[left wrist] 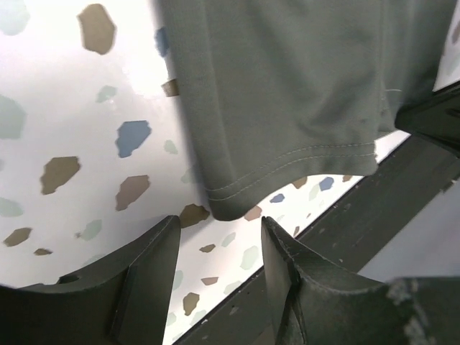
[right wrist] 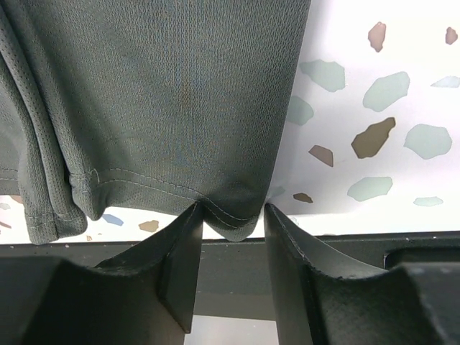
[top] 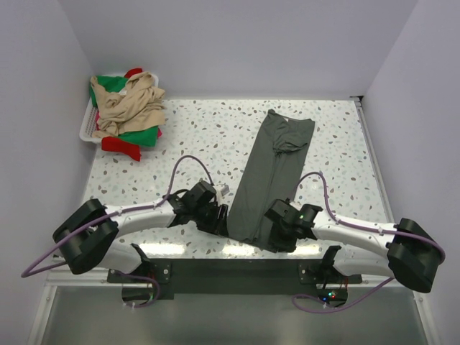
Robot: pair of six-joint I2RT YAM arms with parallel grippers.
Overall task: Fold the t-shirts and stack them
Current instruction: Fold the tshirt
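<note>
Now, grey t-shirt (right wrist: 165,93) hem within right gripper (right wrist: 230,237), beside left gripper (left wrist: 219,248)

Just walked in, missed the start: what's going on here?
Two arms are at the near hem of a grey t-shirt lying folded into a long strip on the table. The left gripper and right gripper each sit at a hem corner, jaws open. Beige, green and red shirts wait in a basket far left.
</note>
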